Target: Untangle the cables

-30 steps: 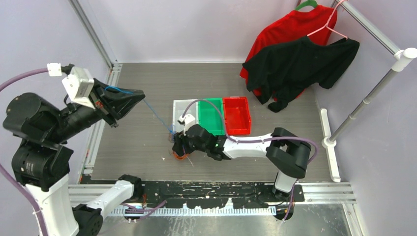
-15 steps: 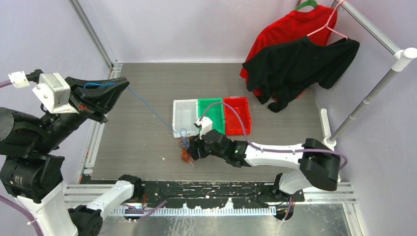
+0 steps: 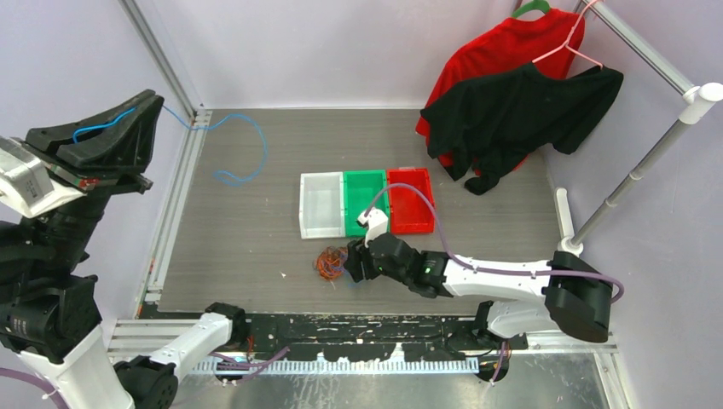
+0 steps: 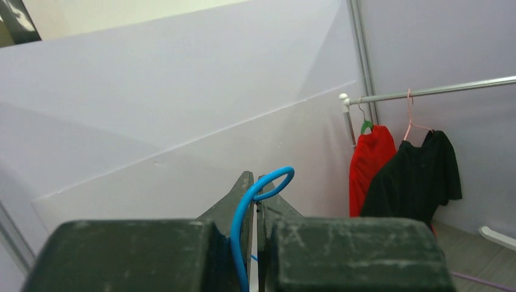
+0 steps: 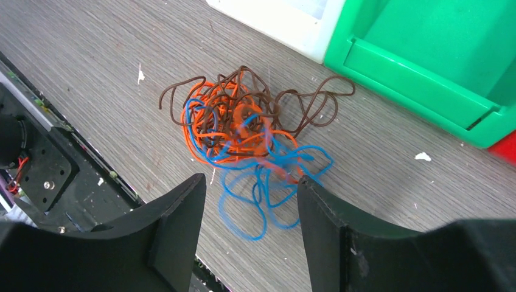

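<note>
Blue cable (image 4: 238, 231) is now trailing clear of the tangle (image 5: 243, 140), left gripper (image 4: 254, 180) clamping it.
Right gripper (image 5: 249, 190) is hovering parted, empty; 3 colours are remaining knotted.

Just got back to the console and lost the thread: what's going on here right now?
The left gripper is raised high at the far left, shut on one blue cable that trails down onto the table, apart from the pile. The right gripper hangs open above the tangle of orange, brown and blue cables near the white bin. One cable is out; the rest is knotted.
</note>
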Available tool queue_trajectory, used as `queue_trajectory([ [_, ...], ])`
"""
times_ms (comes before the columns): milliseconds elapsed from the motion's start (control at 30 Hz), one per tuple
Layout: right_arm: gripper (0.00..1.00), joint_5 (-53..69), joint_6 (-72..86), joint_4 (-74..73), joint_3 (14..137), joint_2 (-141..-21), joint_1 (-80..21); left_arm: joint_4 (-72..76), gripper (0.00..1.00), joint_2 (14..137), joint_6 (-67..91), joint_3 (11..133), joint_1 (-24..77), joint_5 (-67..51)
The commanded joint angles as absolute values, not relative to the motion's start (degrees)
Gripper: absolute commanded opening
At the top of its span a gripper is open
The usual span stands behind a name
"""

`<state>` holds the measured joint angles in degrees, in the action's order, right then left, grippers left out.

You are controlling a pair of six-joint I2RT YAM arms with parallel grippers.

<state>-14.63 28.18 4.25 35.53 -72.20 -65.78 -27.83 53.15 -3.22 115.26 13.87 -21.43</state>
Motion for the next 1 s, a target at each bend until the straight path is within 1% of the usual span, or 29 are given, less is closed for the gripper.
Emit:
queue_trajectory([
  [0, 0.64, -17.17, 28.89, 4.08, 36.12, -68.74, -66.01, -23.41, 0.0, 54.12, -2.97, 117.07, 13.88, -20.19],
  [100, 0.72, -17.1, 28.17, -0.47, 39.09, -66.58, -66.05, -25.94, 0.01, 54.22, 0.13, 114.95, 13.89, -23.28],
  [233, 0.8, -17.58, 27.05, -4.54, 43.19, -63.68, -65.97, -26.26, 0.02, 52.32, 4.03, 107.09, 13.89, -26.75],
  [400, 0.85, -21.77, 26.17, -8.95, 48.84, -64.68, -64.34, -26.07, 0.01, 51.23, 6.76, 96.92, 13.89, -28.95],
  [533, 0.83, -21.75, 28.98, -12.7, 52.6, -68.15, -57.92, -25.3, 0.01, 52.51, 8.55, 90.65, 13.88, -30.57],
  [667, 0.8, -18.75, 32.45, -11.84, 51.84, -69.04, -51.07, -23.27, 0.01, 55.46, 9.96, 85.97, 13.84, -33.0],
  [867, 0.77, -19.63, 34.93, -13.92, 52.74, -72.12, -44.9, -21.28, 0.0, 60.87, 10.0, 82.67, 13.96, -34.96],
  [967, 0.74, -21.99, 35.4, -15.26, 53.27, -74.18, -43.35, -22.75, 0.0, 64.03, 8.47, 82.52, 13.9, -36.04],
])
